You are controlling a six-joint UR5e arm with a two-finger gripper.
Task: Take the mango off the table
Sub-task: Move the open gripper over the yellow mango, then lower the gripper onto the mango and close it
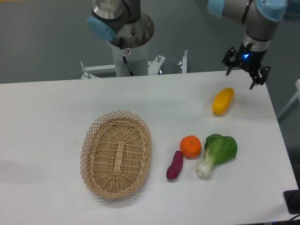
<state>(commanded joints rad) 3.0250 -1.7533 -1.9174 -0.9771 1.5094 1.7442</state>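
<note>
The mango (222, 101) is a yellow-orange oval fruit lying on the white table (51, 122) at the far right. My gripper (243, 74) hangs above the table's back right edge, up and to the right of the mango and apart from it. Its fingers are spread open and hold nothing.
A woven wicker basket (116, 153) sits left of centre. A round orange (190, 146), a purple sweet potato (175, 165) and a green bok choy (217, 152) lie in front of the mango. The arm's base column (126, 47) stands behind the table's back edge.
</note>
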